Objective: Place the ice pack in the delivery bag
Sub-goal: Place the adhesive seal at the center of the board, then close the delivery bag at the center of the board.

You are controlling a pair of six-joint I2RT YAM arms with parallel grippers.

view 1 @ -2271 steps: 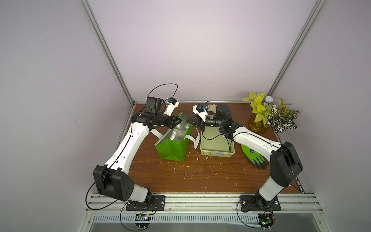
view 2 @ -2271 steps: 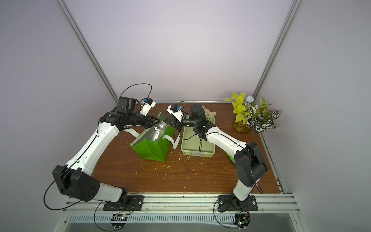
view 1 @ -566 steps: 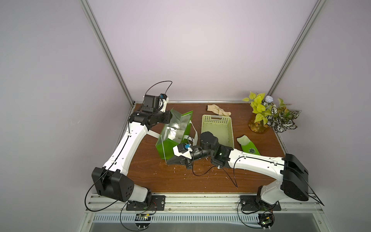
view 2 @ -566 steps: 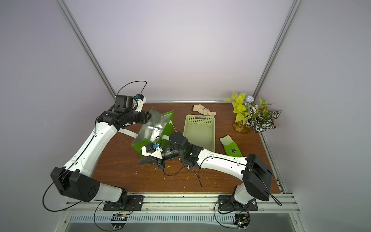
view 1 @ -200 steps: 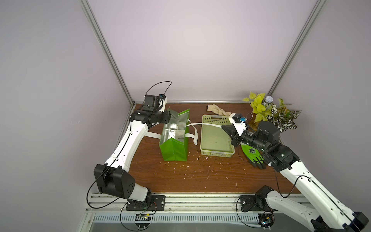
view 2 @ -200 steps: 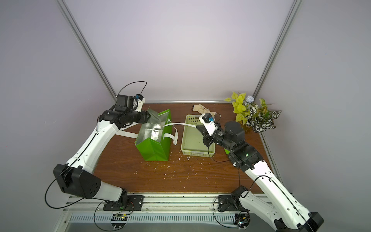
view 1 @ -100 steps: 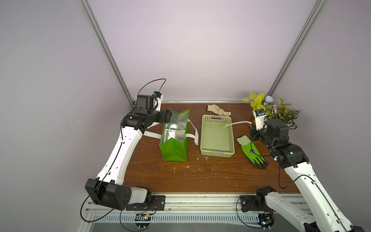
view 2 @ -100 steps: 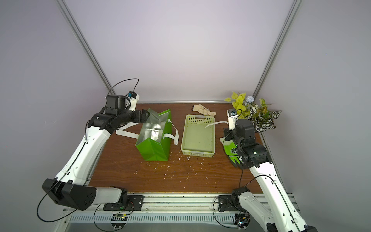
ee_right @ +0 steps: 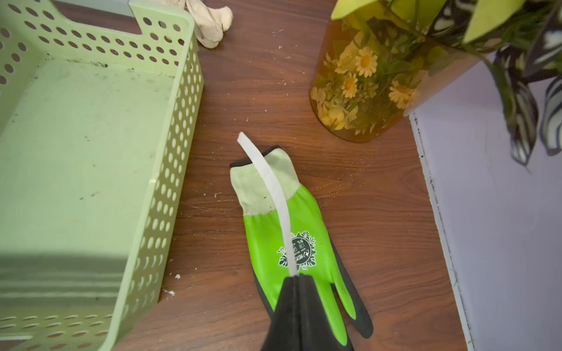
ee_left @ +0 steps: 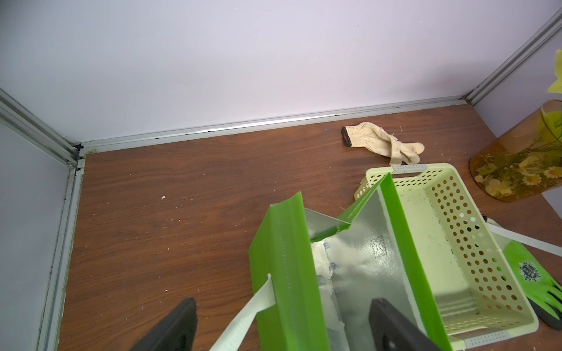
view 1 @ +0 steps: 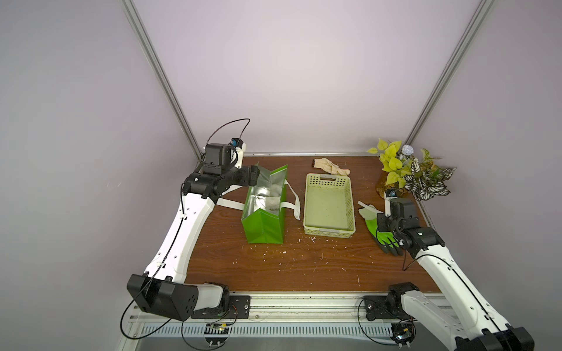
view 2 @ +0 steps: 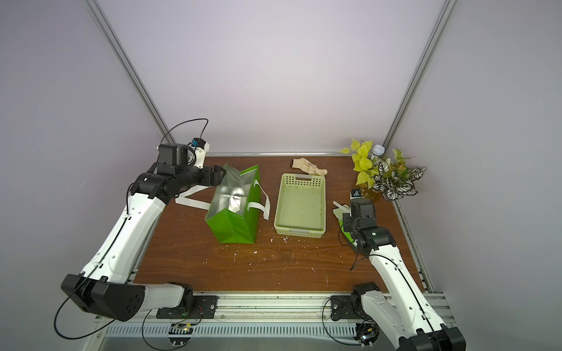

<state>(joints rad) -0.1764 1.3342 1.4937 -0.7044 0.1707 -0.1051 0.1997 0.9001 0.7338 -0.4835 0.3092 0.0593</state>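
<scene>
The ice pack lies inside the bag, pale and crumpled against the foil lining, low down near the bag's far end. The bag stands upright and open on the table, just beside the basket. The left gripper hangs at the bag's far rim, fingers spread wide. One finger is outside the green wall and the other over the foil, with the pack just ahead of them. The right gripper is well apart from the bag, beyond the basket. It hangs above a green glove, fingers pressed together on a white strip.
</scene>
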